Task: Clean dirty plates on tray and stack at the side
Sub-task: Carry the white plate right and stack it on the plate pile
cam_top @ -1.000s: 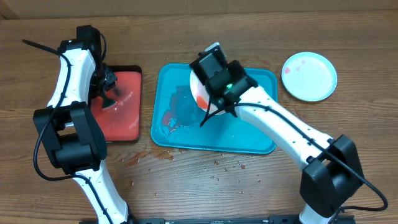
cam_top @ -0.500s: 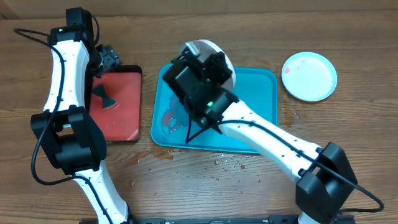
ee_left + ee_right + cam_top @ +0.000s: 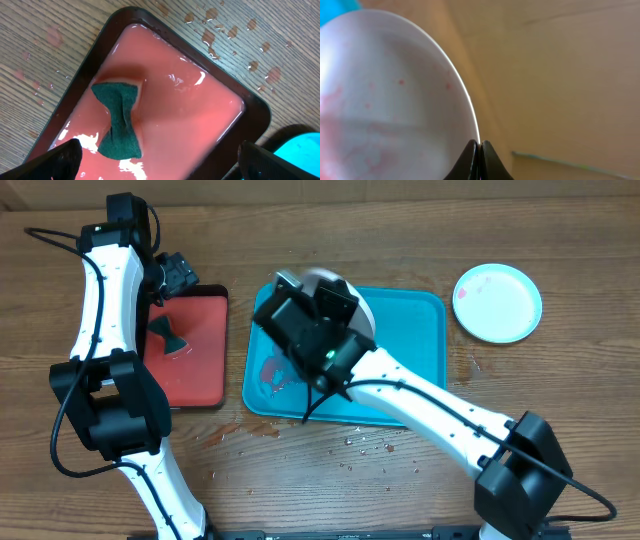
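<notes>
Since a second ago our right pincer [image 3: 478, 150] carries the white plate [image 3: 395, 100] further left, fingers clamped on its rim, the turquoise tray [image 3: 420, 360] below it. Our left pincer [image 3: 165, 161] has risen and hangs wide open, the green sponge [image 3: 119, 122] lying free beneath it in the red tray [image 3: 200, 115]. Red spots remain on the plate, so we judge wiping is not finished.

The right arm [image 3: 420, 390] and its held plate [image 3: 363, 305] block the tray's [image 3: 412, 330] middle, from its upper left to its lower right.
</notes>
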Robot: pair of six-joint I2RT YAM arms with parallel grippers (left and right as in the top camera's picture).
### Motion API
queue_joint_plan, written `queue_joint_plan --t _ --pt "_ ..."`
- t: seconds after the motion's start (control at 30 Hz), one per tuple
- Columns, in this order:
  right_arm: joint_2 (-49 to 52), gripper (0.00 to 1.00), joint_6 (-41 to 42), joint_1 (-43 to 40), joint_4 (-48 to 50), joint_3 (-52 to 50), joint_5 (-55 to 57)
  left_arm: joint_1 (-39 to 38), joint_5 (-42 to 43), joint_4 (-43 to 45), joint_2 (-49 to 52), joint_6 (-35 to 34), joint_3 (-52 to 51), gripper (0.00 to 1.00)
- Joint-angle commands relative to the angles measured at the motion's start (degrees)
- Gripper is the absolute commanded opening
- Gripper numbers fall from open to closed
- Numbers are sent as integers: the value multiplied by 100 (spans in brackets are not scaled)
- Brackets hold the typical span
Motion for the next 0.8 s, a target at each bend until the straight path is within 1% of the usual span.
queue_joint_plan --t 0.0,0.07,0.1,0.13,0.2,0.23,0.27,0.3,0.37,0.43,0.5,0.57,0.6,0.63,0.67,0.7,0.73,0.77 --pt "-39 4 326 -114 258 66 516 9 42 2 -181 39 87 100" --pt "-44 4 326 -109 804 66 1187 9 42 2 -181 39 85 100" --pt "-44 4 352 -109 977 66 1110 11 42 4 -181 39 87 100" --pt "-44 4 415 -111 966 63 804 9 42 4 -181 39 87 100" --pt "-42 4 328 -160 433 63 -535 9 42 2 -181 39 87 100" --pt "-42 4 146 -199 85 63 -1233 9 42 4 -181 39 87 100" --pt "-42 4 4 -227 -122 63 -1611 9 42 4 -181 39 87 100" --pt "-42 4 -13 -251 -201 63 -1711 9 42 2 -181 39 87 100" --pt "-66 4 542 -278 -33 85 -1126 9 42 4 -181 39 85 100" --pt "-116 4 1401 -297 452 85 39 9 42 2 -181 39 85 100" --pt "-170 4 1812 -350 730 85 581 9 42 2 -181 39 85 100" --pt "-190 4 1777 -420 737 85 227 9 42 2 -181 39 87 100" --pt "-188 4 1211 -466 450 79 -555 9 42 2 -181 39 85 100" --pt "-188 4 798 -479 264 72 -833 9 42 2 -181 39 87 100" --pt "-188 4 321 -479 17 70 -800 9 42 4 -181 39 87 100" --pt "-188 4 238 -479 -50 70 -420 9 42 4 -181 39 85 100" --pt "-188 4 398 -479 15 70 74 9 42 2 -181 39 87 100" --pt "-188 4 732 -479 188 72 660 9 42 2 -181 39 87 100"
